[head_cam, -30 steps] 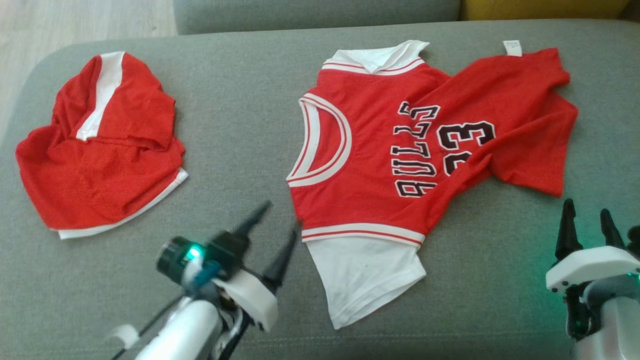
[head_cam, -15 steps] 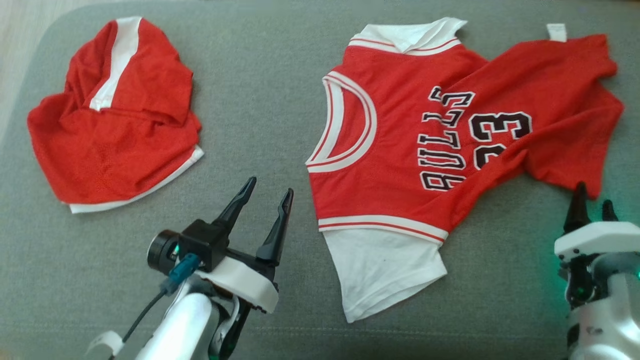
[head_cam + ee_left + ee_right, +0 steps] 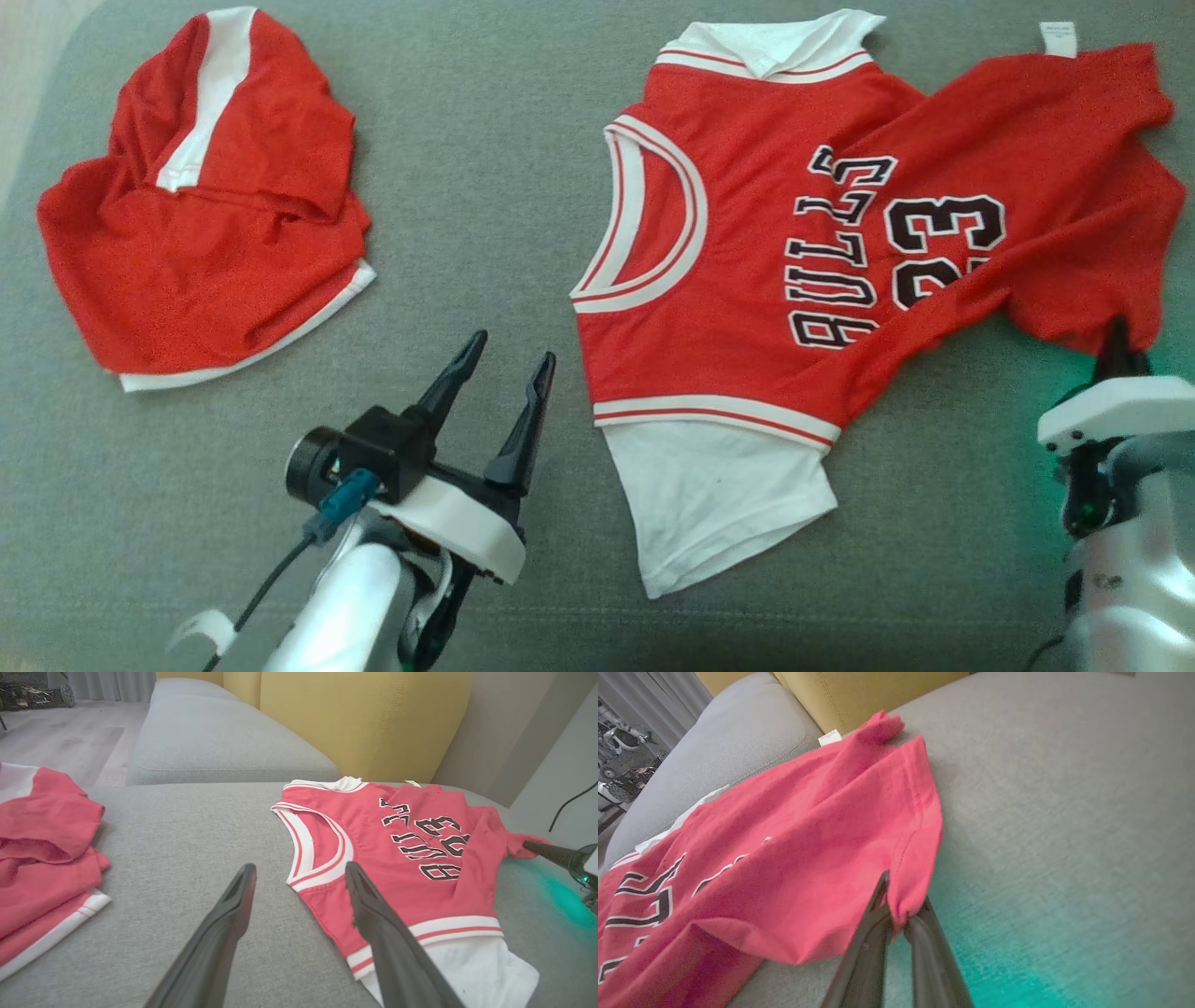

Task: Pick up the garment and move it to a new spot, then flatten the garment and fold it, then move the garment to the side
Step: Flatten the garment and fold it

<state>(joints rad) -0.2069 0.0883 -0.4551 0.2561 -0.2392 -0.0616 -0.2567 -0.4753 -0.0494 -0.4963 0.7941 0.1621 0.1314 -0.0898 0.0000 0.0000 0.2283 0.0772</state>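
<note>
Lying rumpled: red jersey [image 3: 747,308]; right end effector [image 3: 1114,338] pinching its corner, left end effector [image 3: 514,345] spread.

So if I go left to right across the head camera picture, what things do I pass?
crumpled red garment → left claw, open → red Bulls jersey → right claw, shut on the jersey's lower right corner.

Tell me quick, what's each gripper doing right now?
Left gripper: open, holding nothing.
Right gripper: shut on a corner of the red-and-white fabric basketball jersey.
</note>
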